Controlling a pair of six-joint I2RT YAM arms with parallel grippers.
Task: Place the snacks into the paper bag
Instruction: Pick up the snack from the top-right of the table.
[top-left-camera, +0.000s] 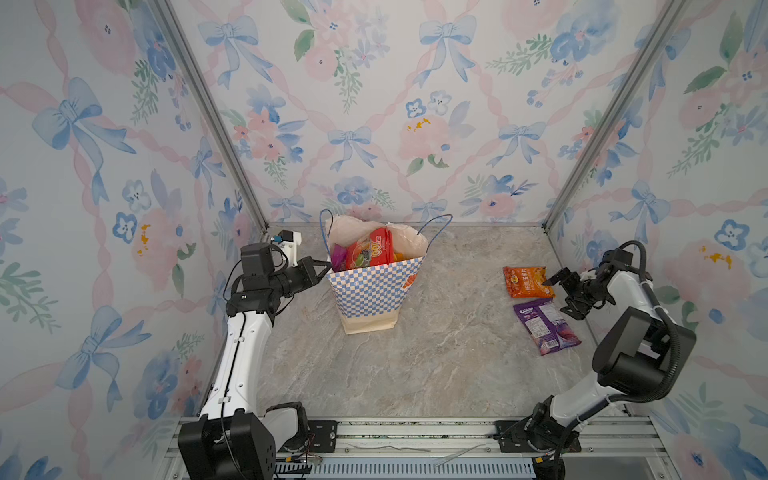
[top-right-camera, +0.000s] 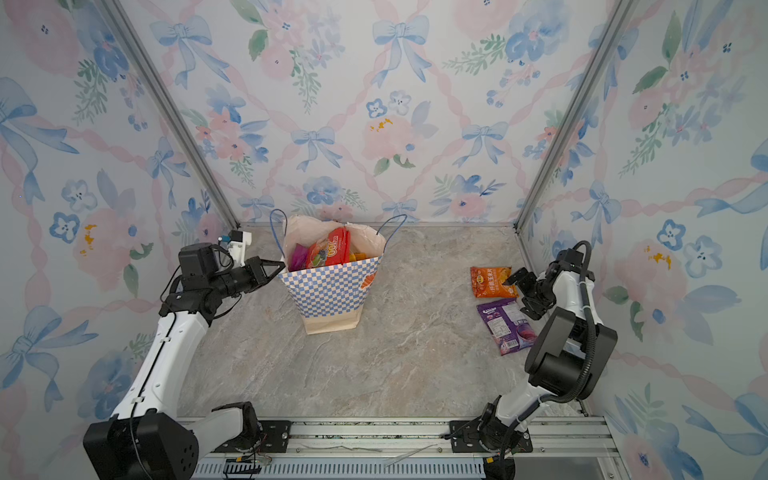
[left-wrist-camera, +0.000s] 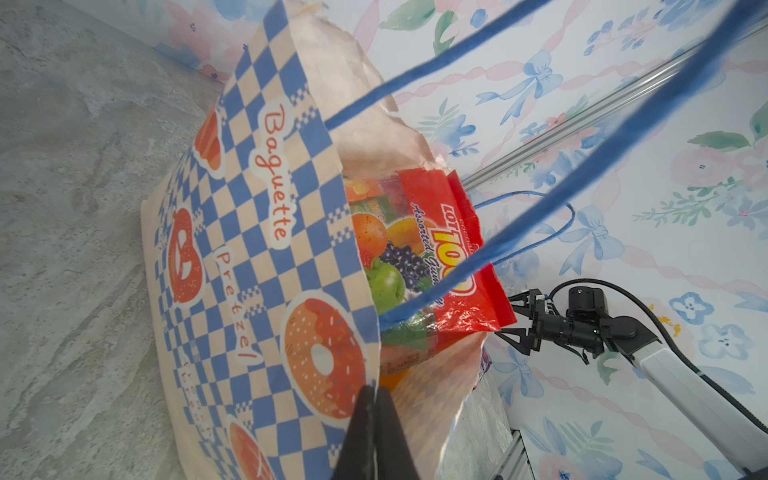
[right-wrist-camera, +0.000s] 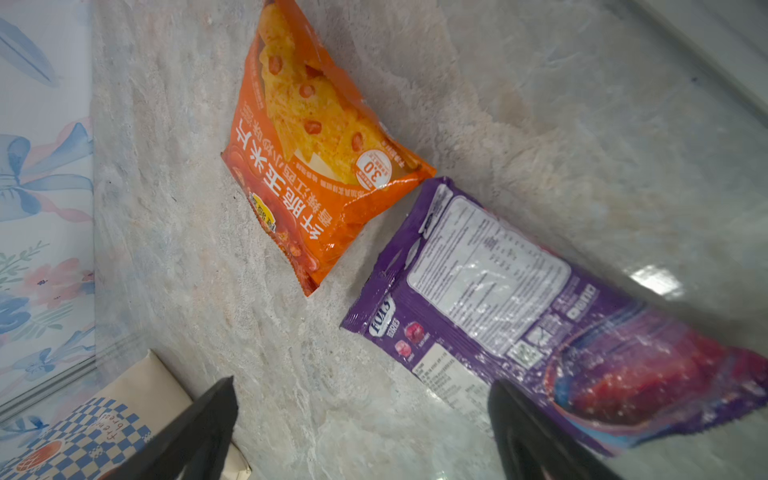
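The checkered paper bag (top-left-camera: 370, 291) (top-right-camera: 328, 291) stands upright at the back middle, its mouth open. Inside, a red fruit-printed snack pack (top-left-camera: 374, 249) (left-wrist-camera: 436, 232) sticks up, with a purple pack (top-left-camera: 338, 252) beside it. My left gripper (top-left-camera: 328, 266) (left-wrist-camera: 374, 390) is shut on the bag's left rim. On the right of the floor lie an orange snack (top-left-camera: 528, 281) (right-wrist-camera: 316, 166) and a purple packet (top-left-camera: 545, 326) (right-wrist-camera: 519, 299), close together. My right gripper (top-left-camera: 561, 296) (right-wrist-camera: 361, 386) hovers open just right of them, holding nothing.
Flowered walls close in the floor on three sides, with metal corner posts (top-left-camera: 582, 158). An aluminium rail (top-left-camera: 415, 436) carries both arm bases along the front. The bag's blue cord handles (left-wrist-camera: 540, 199) loop up past the left wrist camera.
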